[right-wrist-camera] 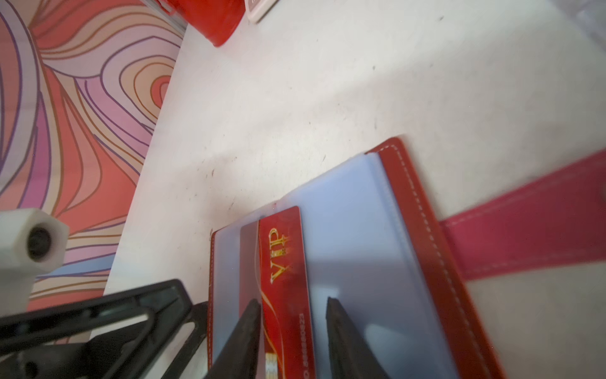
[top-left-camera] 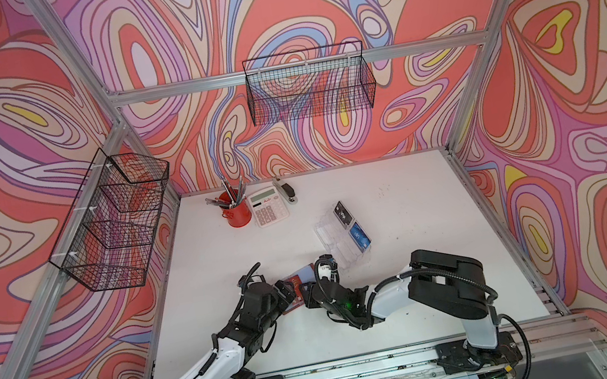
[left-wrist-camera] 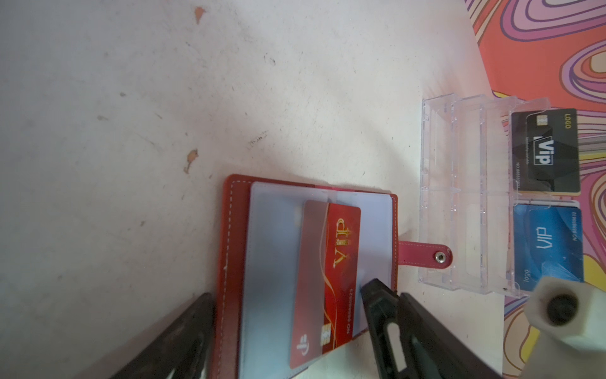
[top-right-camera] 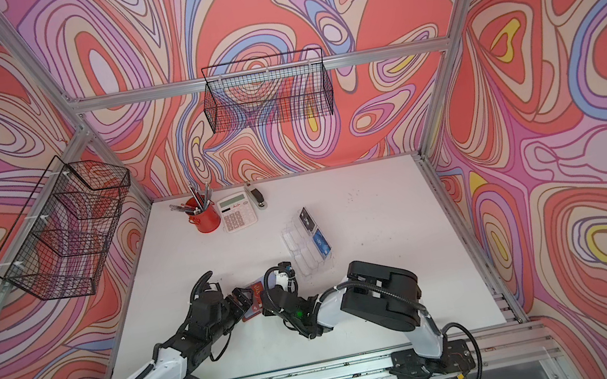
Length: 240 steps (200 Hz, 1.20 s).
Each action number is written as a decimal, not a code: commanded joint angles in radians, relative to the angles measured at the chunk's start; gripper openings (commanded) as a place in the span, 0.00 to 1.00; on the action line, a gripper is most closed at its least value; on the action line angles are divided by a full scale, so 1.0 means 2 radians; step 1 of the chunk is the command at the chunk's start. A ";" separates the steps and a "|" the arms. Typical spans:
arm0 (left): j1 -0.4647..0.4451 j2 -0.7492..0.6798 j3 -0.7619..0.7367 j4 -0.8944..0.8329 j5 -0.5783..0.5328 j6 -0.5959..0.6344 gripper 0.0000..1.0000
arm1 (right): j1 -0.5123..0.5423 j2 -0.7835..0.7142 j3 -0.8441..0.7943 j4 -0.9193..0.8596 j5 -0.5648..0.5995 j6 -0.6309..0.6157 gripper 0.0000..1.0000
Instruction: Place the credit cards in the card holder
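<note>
The card holder (left-wrist-camera: 234, 229) lies open on the table (left-wrist-camera: 131, 131), between the two grippers. The left gripper (left-wrist-camera: 288, 288) is spread wide, gripping nothing, with one finger just outside the cover and the other over a sleeve corner. The right gripper (right-wrist-camera: 292, 301) has its jaws parted astride a red card (left-wrist-camera: 341, 249) with gold "VIP" lettering, half tucked in a sleeve and not pinched. Just past the right gripper, a clear stand (left-wrist-camera: 465, 183) holds a black card (left-wrist-camera: 544, 151) reading "Vip" and "LOGO", and a blue card (left-wrist-camera: 547, 242) reading "VIP" and "logo". Well beyond both grippers are a pen cup (top-left-camera: 235, 213), a calculator (top-left-camera: 265, 207) and a stapler (top-left-camera: 287, 191).

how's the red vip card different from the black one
The red card has gold VIP lettering; the black card has white. The red card lies on the open card holder, partly under a sleeve; the black card sits in the clear stand. Both carry a chip.
</note>
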 commanded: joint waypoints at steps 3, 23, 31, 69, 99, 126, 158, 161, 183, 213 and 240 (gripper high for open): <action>0.002 0.002 -0.012 -0.049 0.007 -0.003 0.89 | -0.003 0.024 0.027 -0.019 -0.036 -0.009 0.33; 0.002 0.003 -0.013 -0.047 0.008 -0.003 0.89 | -0.003 0.032 0.036 -0.011 -0.049 -0.015 0.30; 0.002 0.004 -0.012 -0.046 0.009 -0.003 0.89 | -0.003 0.033 0.036 -0.008 -0.054 -0.016 0.29; 0.002 0.005 -0.012 -0.045 0.008 -0.003 0.89 | -0.002 0.036 0.025 0.025 -0.073 -0.013 0.24; 0.002 0.010 -0.012 -0.041 0.010 -0.003 0.89 | 0.001 0.043 0.017 0.066 -0.091 -0.013 0.21; 0.002 0.015 -0.011 -0.039 0.012 -0.003 0.89 | 0.002 0.047 0.004 0.113 -0.108 -0.015 0.20; 0.002 0.017 -0.010 -0.040 0.010 -0.001 0.89 | 0.001 0.038 -0.013 0.115 -0.104 -0.015 0.20; 0.002 0.017 -0.010 -0.040 0.010 0.000 0.89 | 0.001 0.032 -0.015 0.113 -0.102 -0.015 0.20; 0.002 0.008 -0.007 -0.051 0.005 0.004 0.89 | 0.000 -0.023 -0.039 0.073 -0.064 -0.035 0.26; 0.002 -0.014 -0.012 -0.061 -0.010 0.003 0.89 | 0.000 -0.092 -0.064 -0.006 -0.004 -0.039 0.30; 0.002 -0.036 -0.020 -0.063 -0.017 0.000 0.89 | -0.001 -0.104 -0.070 -0.044 0.019 -0.030 0.33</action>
